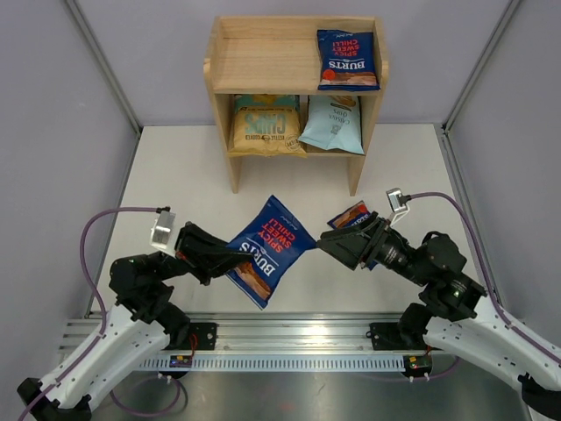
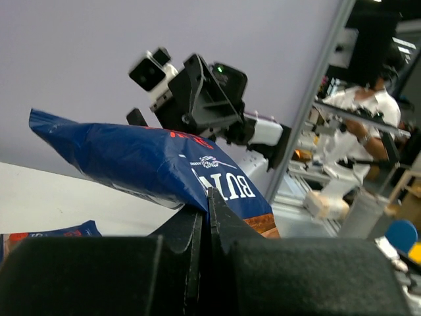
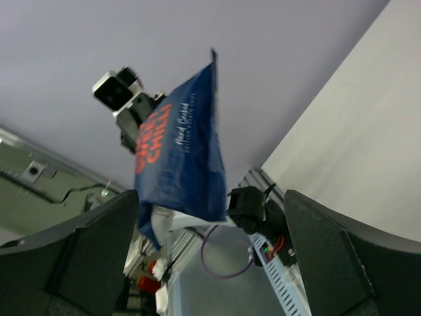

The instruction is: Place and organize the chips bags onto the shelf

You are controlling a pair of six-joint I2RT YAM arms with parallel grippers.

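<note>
Our left gripper [image 1: 235,260] pinches the Burts bag [image 1: 273,244] aloft; our right gripper [image 1: 329,244], spread just beside it, likely awaits a handover.

work surface: a white table [image 1: 175,175], rectangular, enclosed by pale walls on the left, far and right sides.

items directly on it:
- shelf [image 1: 263,63]: light wood, two tiers, standing upright on its side panels at the far edge, centred left to right, back towards the far wall.
- burts bag [image 1: 351,213]: dark blue with a red patch, lying flat right of centre, nearer than the shelf and apart from it. it is partly hidden in the top view.

near edge: a metal rail [image 1: 298,333] runs left to right.
</note>
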